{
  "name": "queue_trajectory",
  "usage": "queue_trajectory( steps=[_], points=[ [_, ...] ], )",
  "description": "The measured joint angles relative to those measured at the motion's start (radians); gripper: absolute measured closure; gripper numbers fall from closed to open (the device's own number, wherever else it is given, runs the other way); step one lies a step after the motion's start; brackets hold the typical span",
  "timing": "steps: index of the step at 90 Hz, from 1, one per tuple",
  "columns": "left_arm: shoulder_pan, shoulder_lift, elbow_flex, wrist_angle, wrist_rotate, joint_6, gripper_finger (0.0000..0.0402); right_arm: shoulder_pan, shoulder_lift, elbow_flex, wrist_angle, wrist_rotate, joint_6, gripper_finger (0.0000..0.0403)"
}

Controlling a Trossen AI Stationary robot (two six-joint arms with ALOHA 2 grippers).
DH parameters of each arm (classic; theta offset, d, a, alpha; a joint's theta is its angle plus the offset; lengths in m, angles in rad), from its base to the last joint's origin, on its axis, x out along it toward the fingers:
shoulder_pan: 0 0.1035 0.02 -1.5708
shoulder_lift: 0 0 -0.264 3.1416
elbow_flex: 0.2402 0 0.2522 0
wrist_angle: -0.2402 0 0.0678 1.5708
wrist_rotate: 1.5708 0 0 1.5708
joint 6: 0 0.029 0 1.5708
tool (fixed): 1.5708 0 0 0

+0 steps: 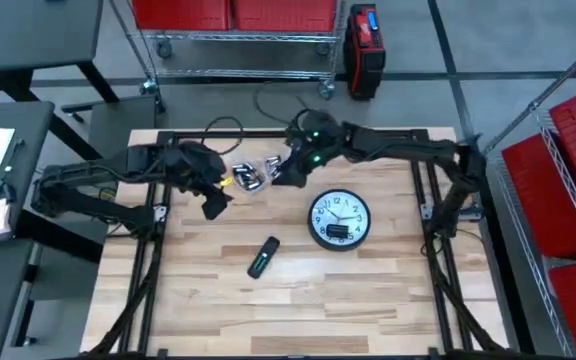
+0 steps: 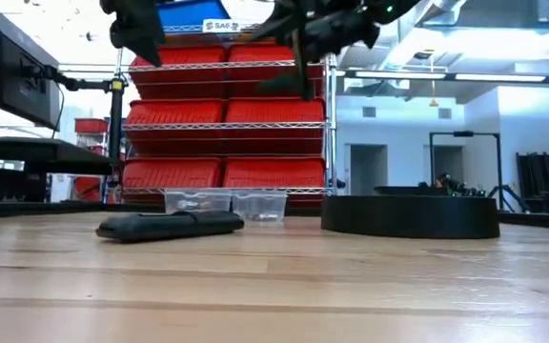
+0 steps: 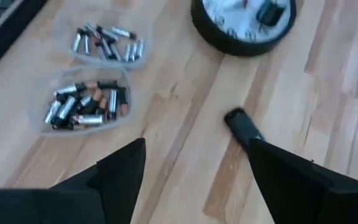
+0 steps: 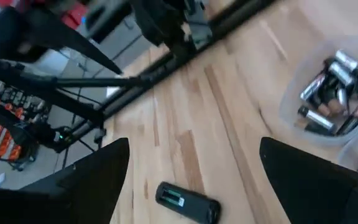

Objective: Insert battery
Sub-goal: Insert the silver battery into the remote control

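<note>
Both arms hover high over the far side of the table (image 1: 368, 290). The left gripper (image 3: 194, 180) has its jaws spread wide and empty, with two clear tubs of batteries (image 3: 86, 106) lying ahead of its open mouth. The right gripper (image 4: 191, 180) is just as wide and empty; the batteries (image 4: 334, 93) sit off past one finger, and the remote (image 4: 188, 202) lies between its fingertips, lower down on the wood. The clock (image 1: 339, 220) lies face up nearby. A battery looks small, stiff, smooth and round, so likely to roll or slip. Best pinched across the middle of its barrel, I'd say.
</note>
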Motion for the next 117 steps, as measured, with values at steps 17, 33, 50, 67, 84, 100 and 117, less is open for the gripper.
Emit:
queue_trajectory(
  steps=[17,33,50,67,84,100,117],
  points=[
    [0.057,0.034,0.000,-0.026,0.000,-0.044,0.0139,-0.040,-0.009,0.000,0.081,0.020,0.002,0.0055],
    [0.067,0.073,-0.009,-0.034,0.001,-0.100,0.0139,-0.059,-0.009,0.000,0.082,0.019,-0.020,0.0055],
    [-0.001,0.072,-0.083,0.028,0.003,-0.137,0.0139,-0.046,-0.009,0.000,0.001,0.015,-0.107,0.0055],
    [-0.071,0.060,-0.165,0.119,0.004,-0.140,0.0139,0.013,-0.009,0.000,-0.077,0.088,-0.105,0.0055],
    [-0.137,0.073,-0.215,0.182,0.006,-0.130,0.0139,0.100,-0.008,0.000,-0.148,0.281,-0.104,0.0055],
    [-0.191,0.072,-0.243,0.179,0.009,-0.151,0.0139,0.192,-0.030,0.000,-0.257,0.390,-0.087,0.0055],
    [-0.229,0.072,-0.245,0.182,0.010,-0.264,0.0139,0.268,-0.117,0.000,-0.361,0.479,-0.103,0.0055]
  ],
)
